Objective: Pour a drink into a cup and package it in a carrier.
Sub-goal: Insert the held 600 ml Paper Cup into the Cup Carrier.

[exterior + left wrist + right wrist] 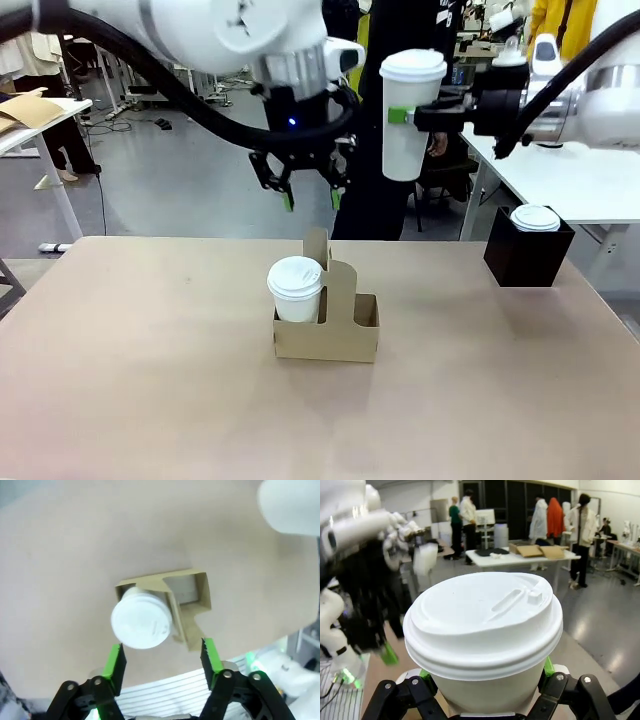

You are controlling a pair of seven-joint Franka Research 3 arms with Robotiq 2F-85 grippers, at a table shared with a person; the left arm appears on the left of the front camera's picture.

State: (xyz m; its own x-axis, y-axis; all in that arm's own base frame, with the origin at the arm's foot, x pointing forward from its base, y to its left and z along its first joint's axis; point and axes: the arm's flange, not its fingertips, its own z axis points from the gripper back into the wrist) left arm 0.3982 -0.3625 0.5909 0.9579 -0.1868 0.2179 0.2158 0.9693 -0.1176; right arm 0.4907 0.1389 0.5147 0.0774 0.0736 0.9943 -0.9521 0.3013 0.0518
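Above the table's middle, the left gripper hangs with its jaws apart over the carrier, whose left slot seats one lidded cup. The right slot is free, likely for the raised cup that the right gripper clamps. Rightmost, a black box holds a third cup. Three cups, one carrier.

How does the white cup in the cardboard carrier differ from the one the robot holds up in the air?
The lower cup stands in a slot of the carrier, its base hidden; the held cup hangs high above the table, its full height showing. The open left gripper above the lower cup is clear of it; the right gripper clamps the held cup's sides. Both are upright, white, with white lids.
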